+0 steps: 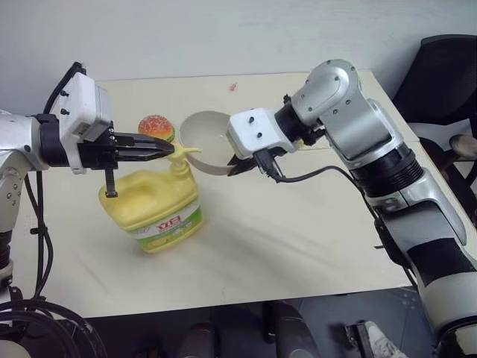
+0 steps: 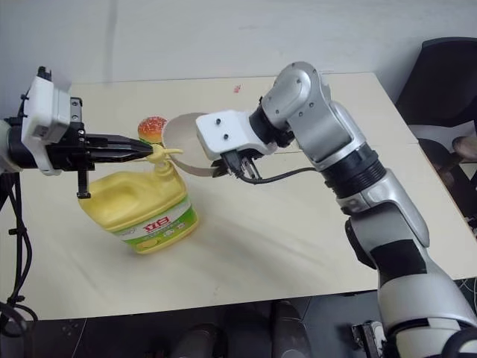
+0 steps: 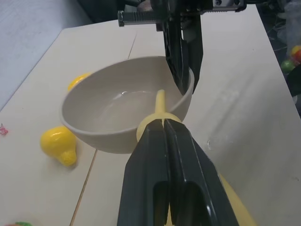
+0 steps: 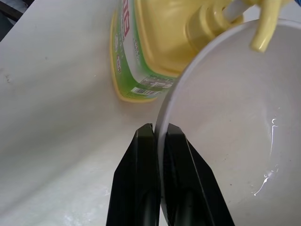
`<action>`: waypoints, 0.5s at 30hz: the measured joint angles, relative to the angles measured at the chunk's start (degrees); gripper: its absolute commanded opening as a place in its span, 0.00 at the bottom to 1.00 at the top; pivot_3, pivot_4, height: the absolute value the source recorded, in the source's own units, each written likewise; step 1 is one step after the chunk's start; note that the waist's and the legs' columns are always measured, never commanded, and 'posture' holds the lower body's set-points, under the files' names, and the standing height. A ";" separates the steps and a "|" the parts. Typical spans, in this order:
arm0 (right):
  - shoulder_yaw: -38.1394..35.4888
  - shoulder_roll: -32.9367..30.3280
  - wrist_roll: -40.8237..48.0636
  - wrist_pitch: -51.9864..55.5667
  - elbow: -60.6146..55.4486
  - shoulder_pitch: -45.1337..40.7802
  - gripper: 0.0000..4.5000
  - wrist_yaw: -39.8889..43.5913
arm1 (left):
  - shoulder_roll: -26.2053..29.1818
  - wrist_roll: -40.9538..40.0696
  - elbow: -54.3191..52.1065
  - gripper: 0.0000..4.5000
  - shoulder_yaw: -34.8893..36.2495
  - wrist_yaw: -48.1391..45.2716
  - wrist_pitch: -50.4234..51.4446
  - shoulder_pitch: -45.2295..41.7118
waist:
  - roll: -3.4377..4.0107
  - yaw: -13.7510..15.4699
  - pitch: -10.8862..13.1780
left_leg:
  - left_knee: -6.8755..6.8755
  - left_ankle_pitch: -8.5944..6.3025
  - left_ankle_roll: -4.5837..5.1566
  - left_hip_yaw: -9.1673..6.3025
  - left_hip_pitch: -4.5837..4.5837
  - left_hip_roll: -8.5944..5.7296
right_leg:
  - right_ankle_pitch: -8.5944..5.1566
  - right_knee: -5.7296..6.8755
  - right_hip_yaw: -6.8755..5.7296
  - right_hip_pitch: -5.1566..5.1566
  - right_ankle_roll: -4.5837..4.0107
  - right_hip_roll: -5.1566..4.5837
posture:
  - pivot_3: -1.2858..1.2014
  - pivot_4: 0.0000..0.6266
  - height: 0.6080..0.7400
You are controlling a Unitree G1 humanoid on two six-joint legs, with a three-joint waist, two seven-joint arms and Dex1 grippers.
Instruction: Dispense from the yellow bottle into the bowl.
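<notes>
The yellow bottle (image 1: 153,207) stands upright on the table (image 1: 298,239), nearest the front edge, its label facing forward. At its twelve o'clock sits a toy burger (image 1: 156,127). The left gripper (image 1: 165,148) comes in level from nine o'clock, clenched with nothing between its fingers, the tips resting on top of the pump head. The bowl (image 1: 203,140) hangs tilted in the air at the bottle's two o'clock, the pump's spout reaching over its rim. The right gripper (image 4: 159,134) is clamped on that rim. A little clear liquid glistens inside the bowl.
</notes>
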 measured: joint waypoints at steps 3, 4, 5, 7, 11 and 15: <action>0.01 -0.29 0.00 -0.03 -0.52 0.01 0.00 0.08 | 0.02 0.18 0.08 0.02 -0.30 -0.43 -0.23 0.05 | 0.00 0.08 0.00 | 0.01 0.00 0.00 0.00 -0.01 -0.01 | 0.00 0.00 0.00 0.00 0.00 -0.01 | 0.52 0.24 1.00; 0.01 -0.53 0.00 -0.12 -0.60 0.01 0.00 0.10 | 0.16 0.26 0.07 0.02 -0.28 -0.70 -0.32 0.16 | 0.00 0.12 0.00 | 0.01 0.00 0.00 0.00 -0.01 -0.01 | 0.00 0.00 0.00 0.01 0.00 -0.01 | 0.52 0.24 1.00; 0.01 -0.79 0.00 -0.19 -0.61 0.01 0.00 0.12 | 0.37 0.33 0.07 0.02 -0.22 -0.99 -0.41 0.34 | 0.00 0.12 0.00 | 0.00 0.00 0.00 0.00 0.00 -0.01 | 0.00 0.00 0.00 0.01 0.00 -0.01 | 0.52 0.24 1.00; 0.01 -0.92 -0.02 -0.39 -0.61 0.01 0.00 0.14 | 0.71 0.40 -0.07 0.02 -0.02 -1.31 -0.66 0.98 | 0.00 0.08 0.00 | 0.00 0.00 0.00 0.01 0.03 0.00 | 0.00 0.01 0.01 0.02 0.00 -0.01 | 0.52 0.24 1.00; 0.04 -0.93 -0.13 -1.50 -0.61 0.01 0.00 0.19 | 1.07 0.73 -0.98 0.02 0.64 -1.31 -1.52 2.66 | 0.05 0.08 -0.03 | -0.02 0.00 0.00 0.02 0.11 0.00 | 0.00 0.02 0.04 0.08 0.00 0.00 | 0.52 0.24 1.00; 0.05 -1.03 -0.32 -2.73 -0.61 0.01 0.00 0.37 | 1.08 1.60 -1.87 0.02 0.64 -1.18 -2.38 3.05 | 0.07 0.24 -0.06 | -0.01 0.00 0.00 0.02 0.16 0.00 | 0.00 0.02 0.04 0.16 0.00 -0.01 | 0.52 0.24 1.00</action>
